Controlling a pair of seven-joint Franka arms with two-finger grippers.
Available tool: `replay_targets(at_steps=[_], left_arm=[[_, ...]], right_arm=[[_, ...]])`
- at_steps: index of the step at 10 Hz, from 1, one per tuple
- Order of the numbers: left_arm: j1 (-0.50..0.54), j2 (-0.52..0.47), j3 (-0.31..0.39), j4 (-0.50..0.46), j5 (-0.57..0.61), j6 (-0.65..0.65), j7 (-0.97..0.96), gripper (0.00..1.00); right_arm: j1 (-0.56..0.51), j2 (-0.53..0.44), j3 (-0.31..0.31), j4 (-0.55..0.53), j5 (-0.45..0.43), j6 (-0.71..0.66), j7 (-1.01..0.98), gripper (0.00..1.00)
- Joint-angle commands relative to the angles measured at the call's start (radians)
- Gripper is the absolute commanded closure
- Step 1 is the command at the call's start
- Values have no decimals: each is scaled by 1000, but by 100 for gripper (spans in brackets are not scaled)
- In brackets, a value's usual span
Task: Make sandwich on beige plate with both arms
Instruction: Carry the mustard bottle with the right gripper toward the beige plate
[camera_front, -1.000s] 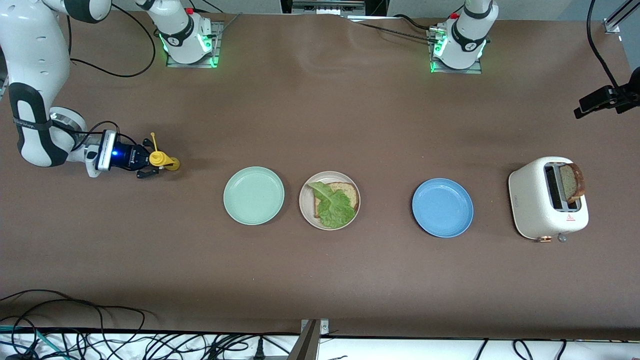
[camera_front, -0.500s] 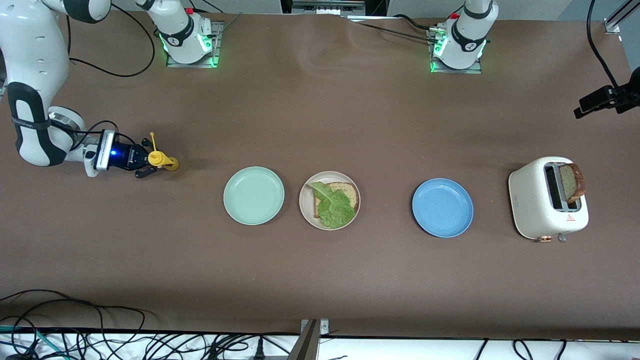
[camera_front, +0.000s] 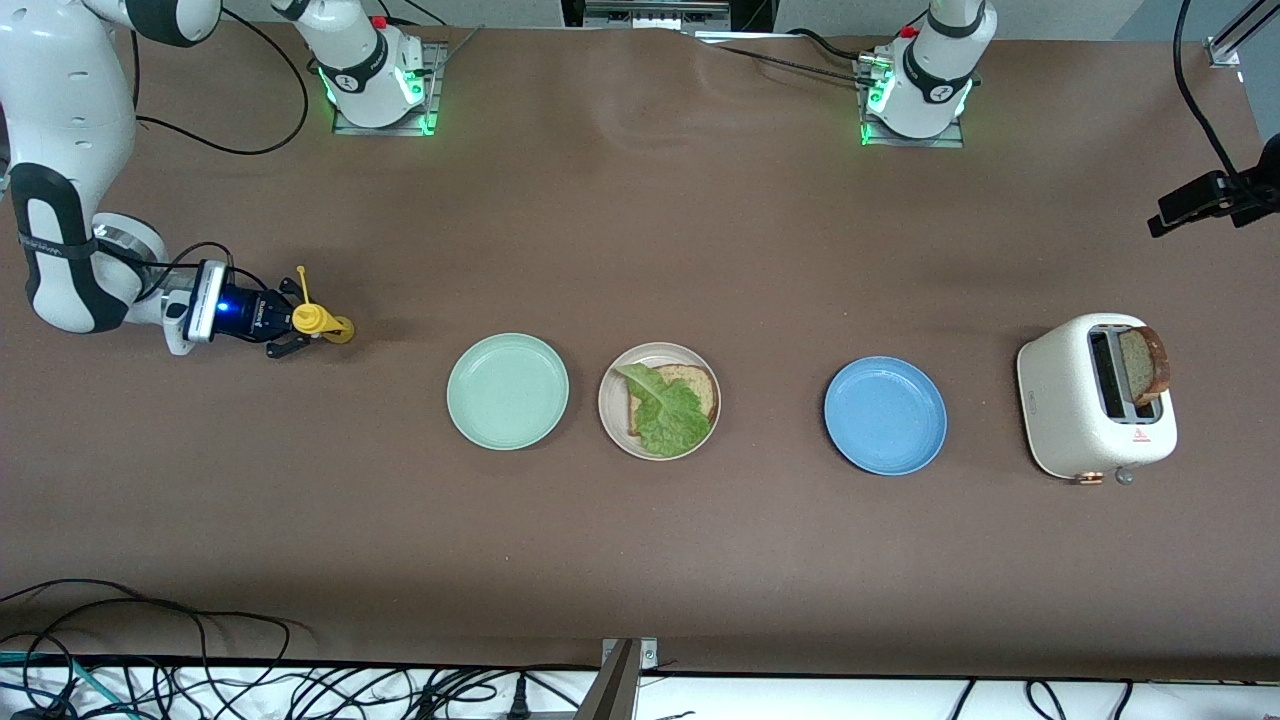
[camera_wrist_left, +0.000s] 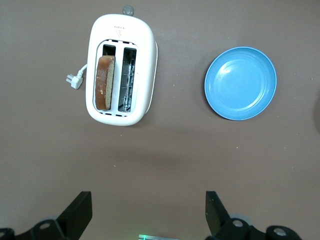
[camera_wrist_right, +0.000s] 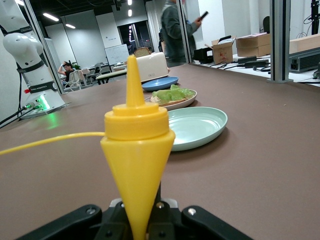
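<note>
Front view, right gripper (camera_front: 296, 332): pinching yellow sauce bottle (camera_front: 318, 320) near table (camera_front: 640, 560) edge, right arm's end.
Left gripper (camera_wrist_left: 146, 216): spread, waiting above toaster (camera_wrist_left: 121, 69).
Advice: carry upright to lettuce (camera_front: 668, 408) on beige plate (camera_front: 612, 418).

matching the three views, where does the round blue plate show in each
Front view: round blue plate on the table between the beige plate and the white toaster.
Left wrist view: blue plate beside the toaster.
Right wrist view: blue plate before the toaster.
Shared landmark: the toaster.
</note>
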Motion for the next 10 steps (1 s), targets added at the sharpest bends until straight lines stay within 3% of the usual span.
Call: replay_targets(at_steps=[1, 7, 10], left_arm=[[9, 9, -2, 23, -22, -8, 5, 0], [16, 9, -2, 23, -22, -8, 5, 0], [15, 9, -3, 23, -22, -8, 5, 0]], right_arm=[[1, -9, 0, 11, 16, -22, 39, 100], [115, -30, -2, 140, 56, -7, 339, 100], [216, -41, -3, 214, 49, 109, 496, 100]])
